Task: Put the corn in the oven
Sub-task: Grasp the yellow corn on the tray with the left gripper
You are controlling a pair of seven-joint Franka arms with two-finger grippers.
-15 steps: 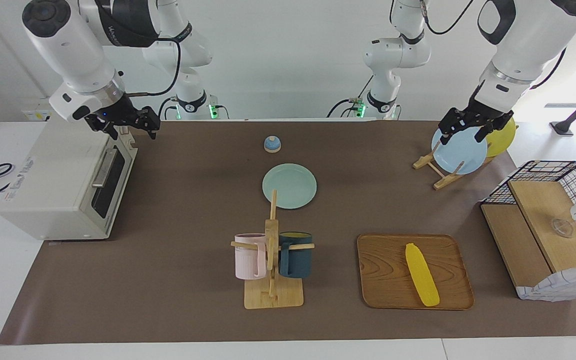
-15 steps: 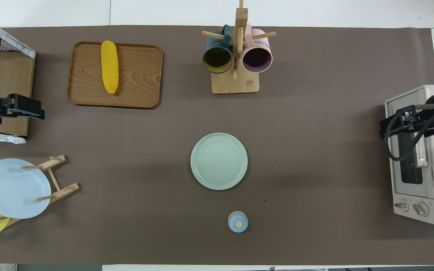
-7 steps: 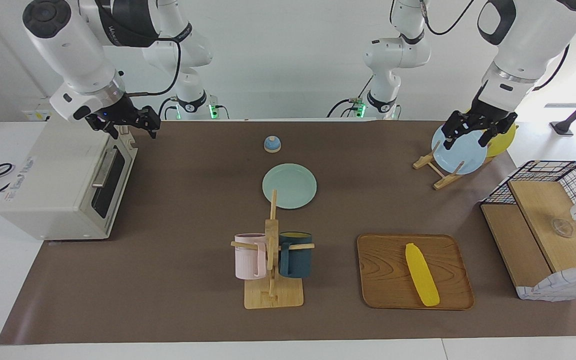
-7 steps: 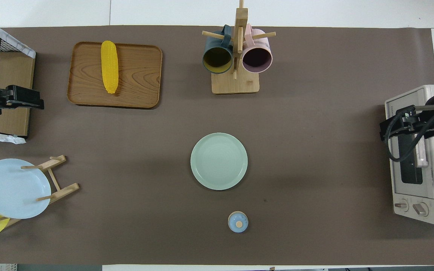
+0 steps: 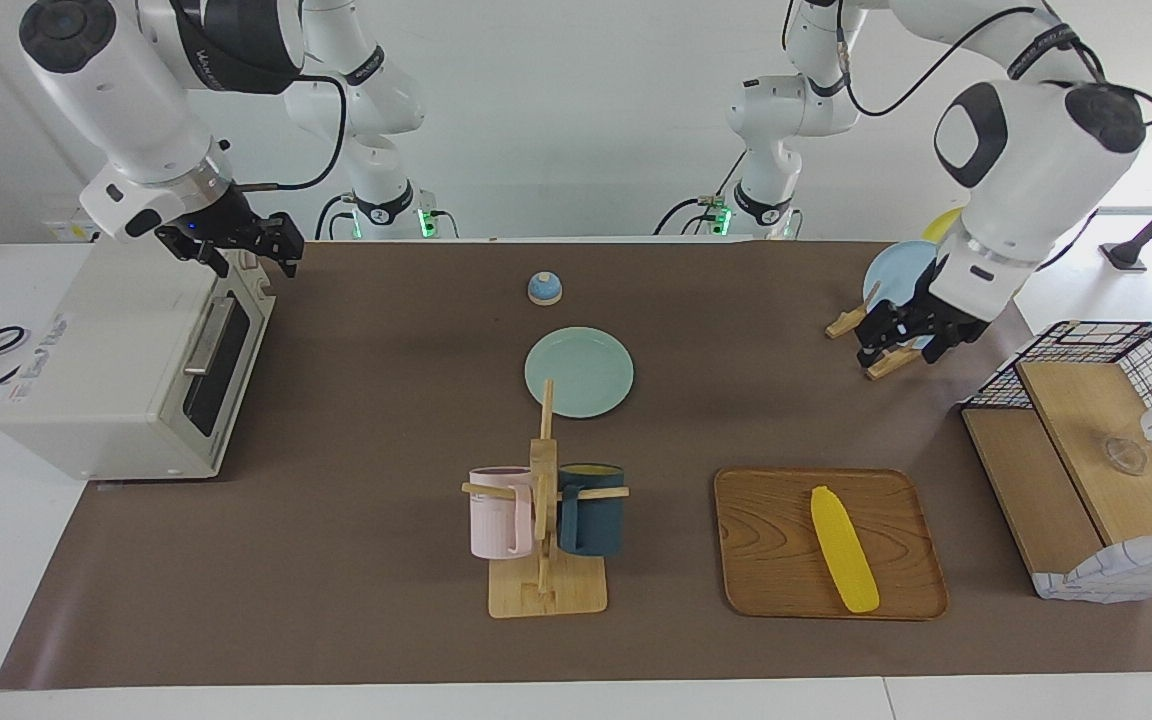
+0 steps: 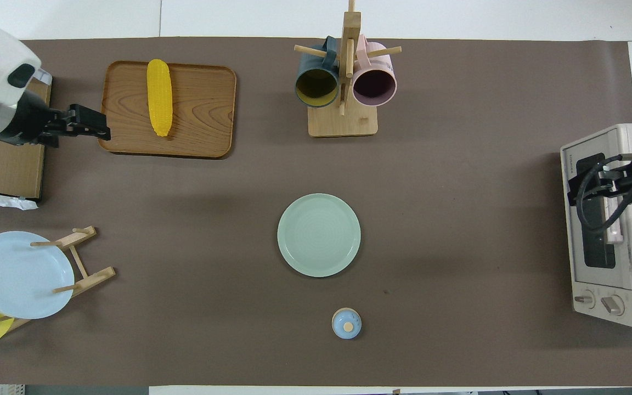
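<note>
The yellow corn (image 5: 844, 548) lies on a wooden tray (image 5: 786, 590) toward the left arm's end of the table; it also shows in the overhead view (image 6: 159, 97). My left gripper (image 5: 898, 345) is open and empty, in the air over the tray's edge (image 6: 90, 124), apart from the corn. The off-white oven (image 5: 106, 380) stands at the right arm's end with its dark glass door shut (image 6: 601, 236). My right gripper (image 5: 254, 258) is open and empty above the oven's top, by the door's upper edge.
A mug rack (image 5: 544, 560) with a pink and a dark blue mug stands beside the tray. A green plate (image 5: 579, 372) and a small blue lid (image 5: 544, 288) lie mid-table. A plate rack (image 6: 83, 263) and a wire basket (image 5: 1096, 345) stand at the left arm's end.
My left gripper has moved down toward the tray's edge. My right gripper has shifted slightly over the oven's top.
</note>
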